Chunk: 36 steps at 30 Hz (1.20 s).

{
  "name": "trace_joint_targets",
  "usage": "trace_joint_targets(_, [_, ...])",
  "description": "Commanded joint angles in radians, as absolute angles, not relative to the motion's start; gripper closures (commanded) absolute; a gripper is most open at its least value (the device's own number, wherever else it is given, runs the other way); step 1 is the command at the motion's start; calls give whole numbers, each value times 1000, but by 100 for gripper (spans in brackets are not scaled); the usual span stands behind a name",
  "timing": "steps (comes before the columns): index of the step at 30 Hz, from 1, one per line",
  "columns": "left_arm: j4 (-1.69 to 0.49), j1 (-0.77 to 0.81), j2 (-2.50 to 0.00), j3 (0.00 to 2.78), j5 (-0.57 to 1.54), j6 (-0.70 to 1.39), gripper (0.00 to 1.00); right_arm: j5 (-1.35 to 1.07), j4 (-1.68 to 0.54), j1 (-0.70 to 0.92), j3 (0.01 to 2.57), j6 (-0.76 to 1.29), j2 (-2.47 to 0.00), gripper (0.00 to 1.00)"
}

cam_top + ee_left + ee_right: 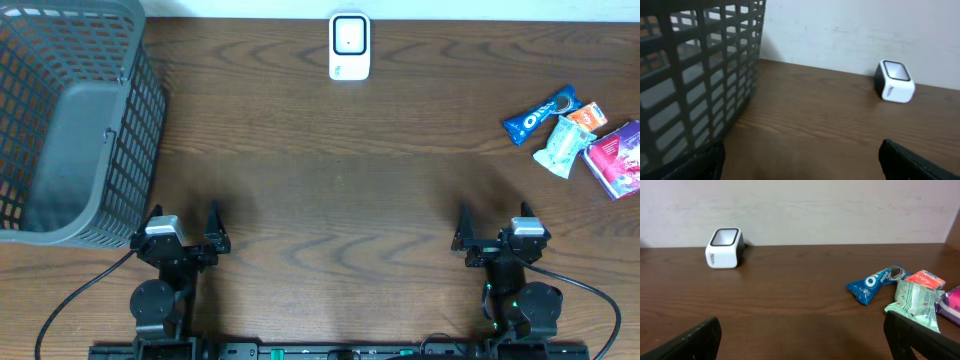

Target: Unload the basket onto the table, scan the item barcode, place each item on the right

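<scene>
Both arms folded low at the near edge
We see left tool (pixel 185 214) and right tool (pixel 493 220) spread apart, empty; snack packets (pixel 565 145) lie far right on the worktop (pixel 330 190), scanner (pixel 349 46) far centre.

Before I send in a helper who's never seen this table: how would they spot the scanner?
On the wooden table, follow the far edge, by the wall, to its middle. The scanner stands alone there: a small white box with a dark-framed window, unlike the grey mesh basket and the colourful snack packets.
</scene>
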State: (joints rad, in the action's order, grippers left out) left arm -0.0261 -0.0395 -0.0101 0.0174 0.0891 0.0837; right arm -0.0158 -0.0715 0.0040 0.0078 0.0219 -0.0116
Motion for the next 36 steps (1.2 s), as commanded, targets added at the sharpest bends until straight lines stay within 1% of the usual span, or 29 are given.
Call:
trace_joint_targets(1, [-71,-46,-1,4,65,6,2,-25,-75,7,5,37,-6,1])
trace_joint_targets(12, [-72,-84,-1,4,58,-28,2,-25,-75,7,5,36,-6,1])
trace_joint_targets(24, [-73,-49,-1,4,58,-38,2,-25,-75,7,5,37,-6,1])
trace_joint_targets(36, [-75,-48,-1,4,48,-36,2,-24,-75,7,5,37,-6,1])
